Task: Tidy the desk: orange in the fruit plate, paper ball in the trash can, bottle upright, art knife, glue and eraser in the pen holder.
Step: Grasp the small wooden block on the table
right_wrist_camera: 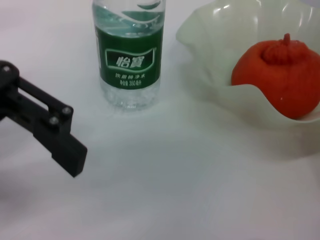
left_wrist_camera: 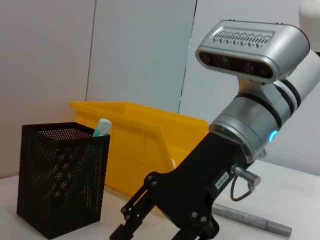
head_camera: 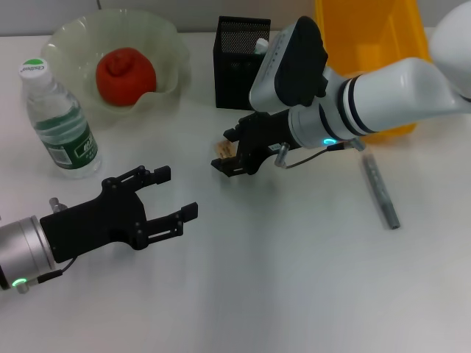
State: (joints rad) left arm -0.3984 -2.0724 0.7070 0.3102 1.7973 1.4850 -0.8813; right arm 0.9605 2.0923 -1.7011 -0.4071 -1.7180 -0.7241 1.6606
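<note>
The orange (head_camera: pixel 126 75) lies in the pale green fruit plate (head_camera: pixel 70 40) at the back left; both also show in the right wrist view, orange (right_wrist_camera: pixel 280 77) and plate (right_wrist_camera: pixel 215 45). The bottle (head_camera: pixel 59 121) stands upright in front of the plate. My right gripper (head_camera: pixel 227 153) is open at the tan eraser (head_camera: pixel 223 149), in front of the black mesh pen holder (head_camera: pixel 241 70). A glue stick (left_wrist_camera: pixel 102 127) stands in the holder. The grey art knife (head_camera: pixel 379 191) lies on the table to the right. My left gripper (head_camera: pixel 176 193) is open and empty at the front left. The paper ball is out of view.
The yellow trash can (head_camera: pixel 368 37) stands at the back right, behind my right arm. The pen holder (left_wrist_camera: pixel 62 175) stands just left of it. The white tabletop (head_camera: pixel 294 279) stretches across the front.
</note>
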